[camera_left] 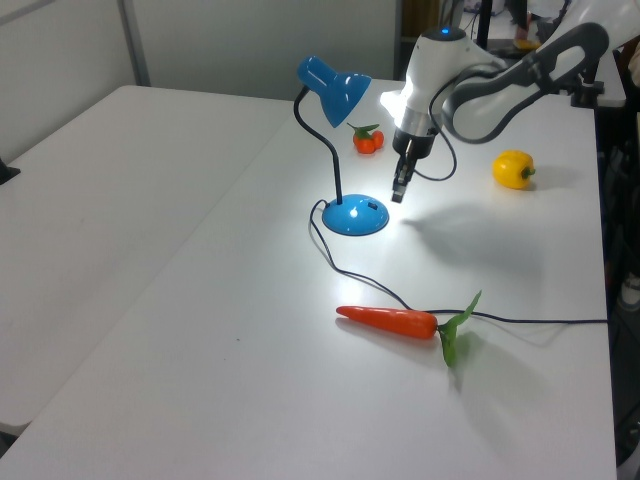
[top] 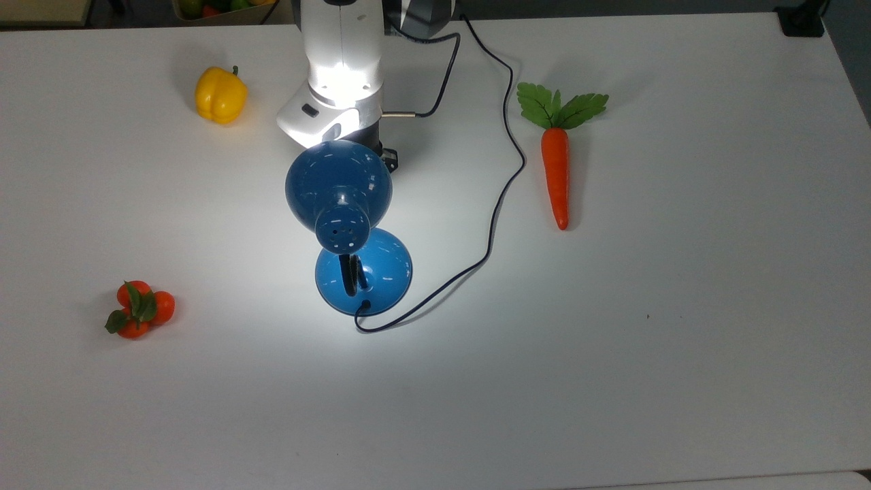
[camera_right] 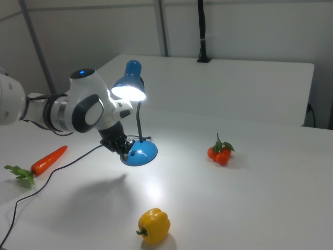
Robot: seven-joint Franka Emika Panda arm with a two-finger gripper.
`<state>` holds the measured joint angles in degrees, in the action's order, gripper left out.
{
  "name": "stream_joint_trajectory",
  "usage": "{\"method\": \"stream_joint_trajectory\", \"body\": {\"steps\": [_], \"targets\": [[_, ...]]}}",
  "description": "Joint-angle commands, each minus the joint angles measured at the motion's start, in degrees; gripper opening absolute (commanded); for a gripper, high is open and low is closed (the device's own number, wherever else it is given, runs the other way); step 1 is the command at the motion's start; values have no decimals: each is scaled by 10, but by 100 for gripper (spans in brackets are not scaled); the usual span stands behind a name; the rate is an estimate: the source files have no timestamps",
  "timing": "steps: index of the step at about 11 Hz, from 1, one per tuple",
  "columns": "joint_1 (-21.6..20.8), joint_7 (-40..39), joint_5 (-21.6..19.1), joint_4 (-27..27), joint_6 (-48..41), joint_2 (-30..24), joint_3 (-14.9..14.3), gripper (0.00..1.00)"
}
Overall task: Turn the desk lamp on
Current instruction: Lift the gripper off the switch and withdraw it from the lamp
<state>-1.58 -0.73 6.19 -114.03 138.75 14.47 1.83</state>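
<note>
Desk lamp point(top: 338, 197): stands mid-desk, lit; the right view shows the glowing mouth of the shade, which the top view hides beneath the vented cap.
Lamp axis: black neck rises from the round blue base point(camera_left: 354, 216), arches over; the shade opens downward toward the arm, and the lit patch falls on the desk and arm.
Cord point(top: 500, 184): thin, black; leaves the base on the side away from the arm and curves off past the carrot point(top: 556, 170).
Pincer point(camera_left: 399, 189): hangs just beside the base, above the desk, apart from the lamp, holding nothing; the fingers are shut.
Desk point(top: 612, 354): white, matte.
Other items: yellow pepper point(top: 220, 94) and tomato cluster point(top: 138, 309), both well apart from the lamp.
Room: pale wall panels and a second white desk point(camera_left: 110, 170) beyond the lamp in the right view.
</note>
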Motion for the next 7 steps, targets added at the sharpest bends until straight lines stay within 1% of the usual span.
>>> {"method": "stream_joint_trajectory", "body": {"steps": [1,3,4,6,7], "targets": [[-1,6,10,-8,-151,-82,2,0],[4,7,10,4,-221,-125,2,0],[6,7,10,26,-264,-137,2,0],[4,8,9,99,-354,-137,2,0],[4,8,9,124,-387,-138,3,0]]}}
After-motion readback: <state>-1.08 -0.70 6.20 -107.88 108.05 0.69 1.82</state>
